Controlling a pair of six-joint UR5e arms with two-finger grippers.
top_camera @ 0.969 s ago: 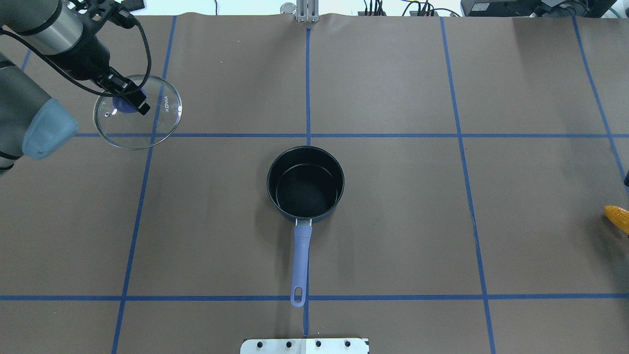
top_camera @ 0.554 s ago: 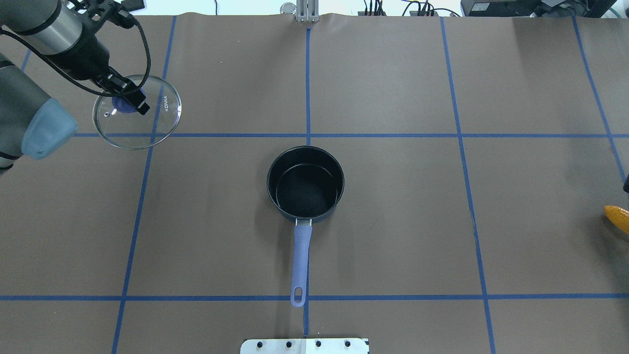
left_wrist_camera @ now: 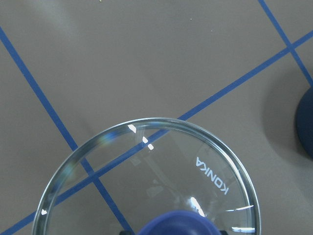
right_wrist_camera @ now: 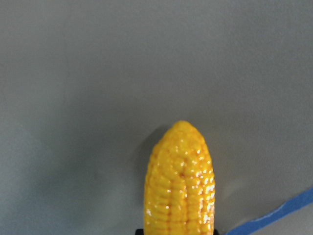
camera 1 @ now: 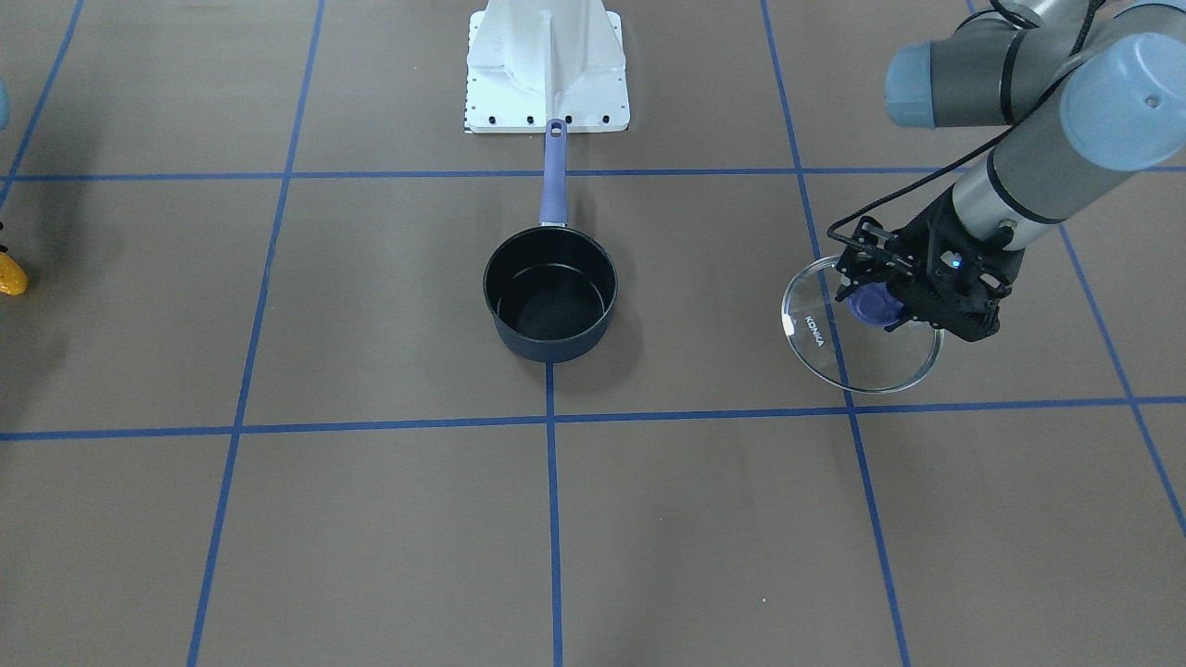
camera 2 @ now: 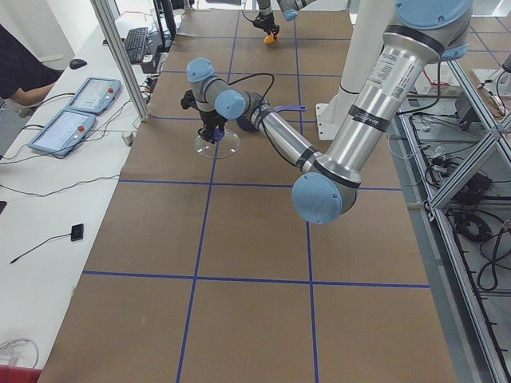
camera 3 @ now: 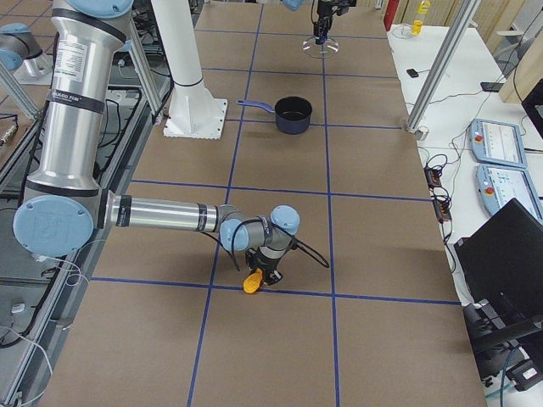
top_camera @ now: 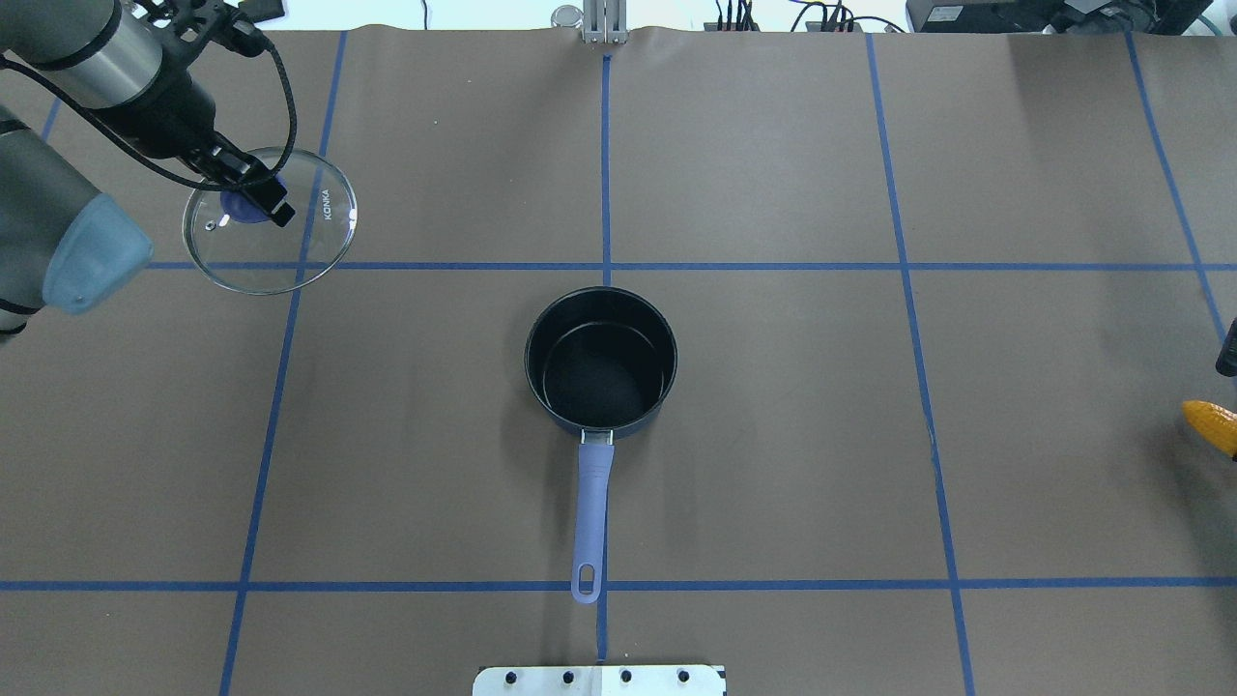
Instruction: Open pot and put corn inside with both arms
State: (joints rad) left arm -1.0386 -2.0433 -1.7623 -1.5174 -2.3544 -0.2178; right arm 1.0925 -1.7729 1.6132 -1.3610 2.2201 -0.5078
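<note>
The dark navy pot point(top_camera: 600, 362) stands open at the table's middle, its periwinkle handle point(top_camera: 591, 512) pointing at the robot's base; it also shows in the front view point(camera 1: 550, 295). My left gripper point(camera 1: 876, 306) is shut on the blue knob of the glass lid point(top_camera: 304, 246), far left of the pot and well above the table. My right gripper point(camera 3: 265, 273) is at the table's far right, shut on the yellow corn point(right_wrist_camera: 180, 181). The corn tip shows at the overhead view's right edge point(top_camera: 1213, 425); the gripper is mostly cut off there.
The white base mount point(camera 1: 547, 69) sits just behind the pot's handle. Blue tape lines grid the brown table cover point(top_camera: 773, 435). Aluminium posts point(camera 3: 445, 64) and the operators' desk with control pendants point(camera 2: 76, 96) border the far side.
The corn and the right gripper's black tip have shifted slightly up and inward at the overhead view's right edge. The left gripper and lid have barely moved.
</note>
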